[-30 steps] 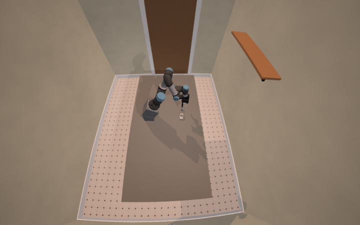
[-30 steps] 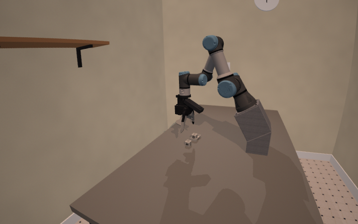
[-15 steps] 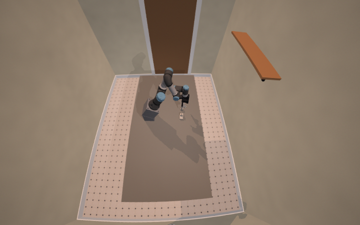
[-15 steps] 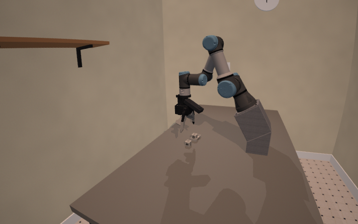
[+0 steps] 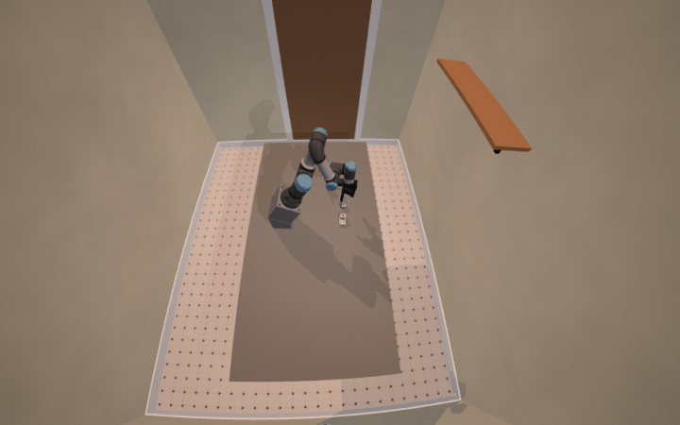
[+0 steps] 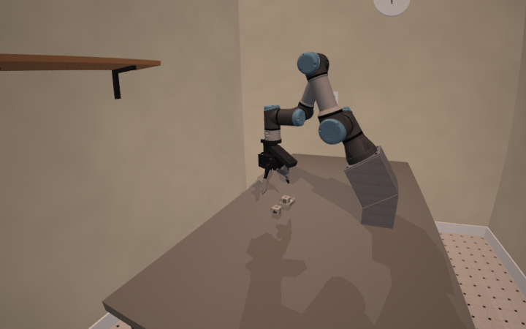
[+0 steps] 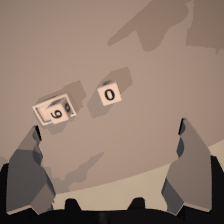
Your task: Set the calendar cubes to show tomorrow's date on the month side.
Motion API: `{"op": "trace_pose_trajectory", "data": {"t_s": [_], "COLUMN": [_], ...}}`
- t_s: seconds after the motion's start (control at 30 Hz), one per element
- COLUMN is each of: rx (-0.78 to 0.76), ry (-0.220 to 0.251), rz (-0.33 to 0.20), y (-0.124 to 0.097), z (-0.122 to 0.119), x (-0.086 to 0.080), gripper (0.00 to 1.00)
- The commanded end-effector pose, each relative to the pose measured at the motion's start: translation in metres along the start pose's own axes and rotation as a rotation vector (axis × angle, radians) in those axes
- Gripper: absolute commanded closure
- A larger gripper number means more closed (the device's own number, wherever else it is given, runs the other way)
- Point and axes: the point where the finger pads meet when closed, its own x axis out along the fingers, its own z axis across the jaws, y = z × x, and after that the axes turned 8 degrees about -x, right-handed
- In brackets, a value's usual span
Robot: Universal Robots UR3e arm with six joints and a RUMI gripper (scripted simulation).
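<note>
Plainly, the black-and-grey two-jaw jaws (image 5: 345, 200) (image 6: 275, 187) stood wide and held nothing. One white cube with a black 0 (image 6: 276, 210) (image 7: 109, 94) lay outside the shallow white tray (image 6: 293, 201) (image 7: 36, 112), on the brown desk (image 5: 315, 325) (image 6: 217, 267) (image 7: 150, 100); the other (image 6: 285, 199) (image 7: 58, 113) sat inside. A careless grasp might turn the digit; the tray's rim could snag it, though bare desk gave room.

"Can you read the side faces of the loose cube (image 6: 276, 210) (image 7: 109, 94)?"
"No, too small and blurred outside."
"And the tray (image 6: 287, 205) (image 7: 43, 121)?"
"Partly hidden by its cube (image 6: 285, 199) (image 7: 57, 113). The wall clock (image 6: 391, 5) is cut off by the top edge."
</note>
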Motion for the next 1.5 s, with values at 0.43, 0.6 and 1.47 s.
{"op": "trace_pose_trajectory", "data": {"t_s": [0.43,0.6,1.47], "rx": [0.38,0.475,0.946], "ry": [0.003,0.003,0.002], "rz": [-0.004,-0.004,-0.005], "y": [0.0017,0.0018,0.0007], "z": [0.0023,0.0024,0.0015], "x": [0.0018,0.0024,0.005], "gripper": [0.0,0.0,0.0]}}
